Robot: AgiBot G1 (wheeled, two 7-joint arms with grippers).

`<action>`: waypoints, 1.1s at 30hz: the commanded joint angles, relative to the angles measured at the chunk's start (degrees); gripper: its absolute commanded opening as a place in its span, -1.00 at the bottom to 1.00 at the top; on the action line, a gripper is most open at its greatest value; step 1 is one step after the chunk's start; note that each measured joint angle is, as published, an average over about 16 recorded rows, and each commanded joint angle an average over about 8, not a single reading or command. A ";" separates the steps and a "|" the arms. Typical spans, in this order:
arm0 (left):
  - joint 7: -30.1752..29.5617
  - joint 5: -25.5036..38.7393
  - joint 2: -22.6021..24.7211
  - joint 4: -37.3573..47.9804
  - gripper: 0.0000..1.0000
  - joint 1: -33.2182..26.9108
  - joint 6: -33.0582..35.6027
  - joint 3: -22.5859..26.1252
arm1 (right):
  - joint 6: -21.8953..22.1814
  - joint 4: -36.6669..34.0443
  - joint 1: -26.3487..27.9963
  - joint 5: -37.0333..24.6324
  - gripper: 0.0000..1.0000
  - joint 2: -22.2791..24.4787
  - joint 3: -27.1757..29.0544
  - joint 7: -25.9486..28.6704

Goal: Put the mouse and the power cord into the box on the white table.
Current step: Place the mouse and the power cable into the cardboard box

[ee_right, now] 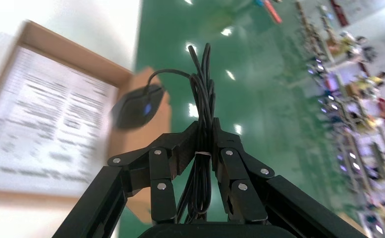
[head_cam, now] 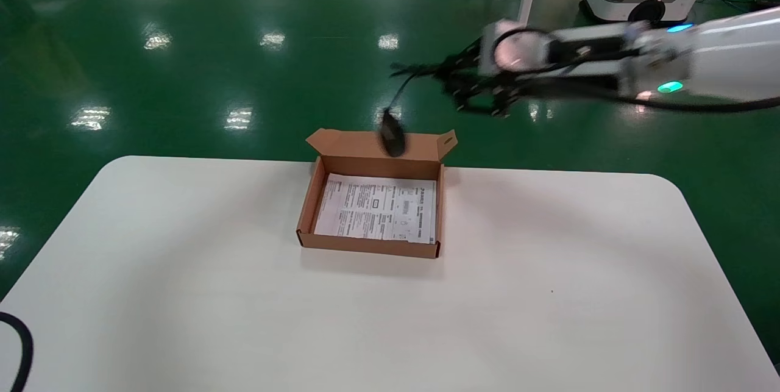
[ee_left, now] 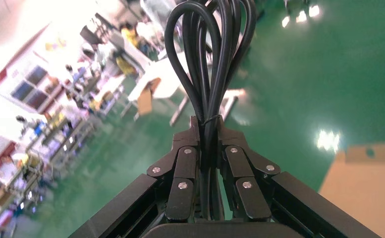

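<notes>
step: small black oval mouse point(head_cam: 393, 134) dangled by its bundled wire from right hand point(ee_right: 206, 136), clamped shut | left hand point(ee_left: 208, 130) gripped looped thick black power cord point(ee_left: 215, 59) | next: mouse to be lowered into shallow brown cardboard box point(head_cam: 309, 206) on white desk point(head_cam: 548, 294)

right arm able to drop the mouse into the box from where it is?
Probably yes. The right claw is shut on the bundled wire, with the mouse dangling just past the far wall of the box. The box is open, holding only its paper lining, with nothing in the way.
</notes>
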 commanded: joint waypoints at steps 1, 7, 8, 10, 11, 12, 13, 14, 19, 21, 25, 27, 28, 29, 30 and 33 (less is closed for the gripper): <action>0.10 -1.27 1.20 0.51 -1.00 -0.44 -0.57 -0.88 | 0.48 -0.13 -0.67 0.26 -1.00 -1.92 0.03 -0.58; 1.97 -0.87 1.82 1.75 -1.00 -0.97 0.71 -0.58 | 1.57 -1.91 -1.98 -0.19 -1.00 -6.06 -0.51 -3.37; 2.18 -0.71 1.78 2.02 -1.00 -1.05 0.97 -0.47 | 1.83 -2.23 -2.17 -0.42 -1.00 -6.65 -0.69 -3.96; 2.47 -0.47 1.65 2.57 -1.00 -1.16 1.48 -0.30 | 2.33 -2.90 -2.57 -0.92 -1.00 -7.78 -1.07 -5.11; 2.57 -0.40 1.58 2.85 -1.00 -1.20 1.69 -0.24 | 2.55 -3.22 -2.77 -1.22 -1.00 -8.30 -1.30 -5.68; 2.67 -0.33 1.51 3.11 -1.00 -1.24 1.89 -0.20 | 2.77 -3.53 -3.00 -1.53 -1.00 -8.82 -1.55 -6.25; 2.77 -0.28 1.45 3.35 -1.00 -1.27 2.07 -0.16 | 2.97 -3.78 -3.23 -1.84 -1.00 -9.28 -1.82 -6.78; 2.87 -0.24 1.39 3.56 -1.00 -1.30 2.24 -0.13 | 3.14 -4.01 -3.47 -2.14 -1.00 -9.71 -2.08 -7.26; 3.32 -0.16 1.15 4.41 -1.00 -1.40 3.04 -0.07 | 3.54 -4.23 -5.10 -3.29 -0.92 -11.11 -3.64 -7.80; 3.47 -0.11 1.03 4.68 -1.00 -1.47 3.32 -0.03 | 3.72 -3.66 -5.85 -3.67 -0.57 -11.37 -4.45 -7.33; 3.76 0.15 0.72 5.13 -1.00 -1.67 3.87 0.15 | 4.54 -1.78 -7.16 -4.17 0.41 -11.57 -6.24 -5.54; 3.87 0.31 0.59 5.32 -1.00 -1.76 4.12 0.26 | 4.98 -0.82 -7.57 -4.17 0.85 -11.56 -7.06 -4.55; 3.91 0.39 0.55 5.40 -1.00 -1.80 4.24 0.31 | 5.21 -0.39 -7.72 -4.12 1.00 -11.55 -7.43 -4.11; 3.95 0.46 0.52 5.49 -1.00 -1.83 4.35 0.37 | 5.42 0.01 -7.85 -4.02 1.00 -11.53 -7.78 -3.69; 3.98 0.52 0.51 5.57 -1.00 -1.84 4.44 0.41 | 5.60 0.35 -7.93 -3.89 1.00 -11.50 -8.09 -3.35; 4.05 0.62 0.59 5.79 -1.00 -1.80 4.64 0.47 | 6.01 1.11 -8.06 -3.41 1.00 -11.41 -8.95 -2.63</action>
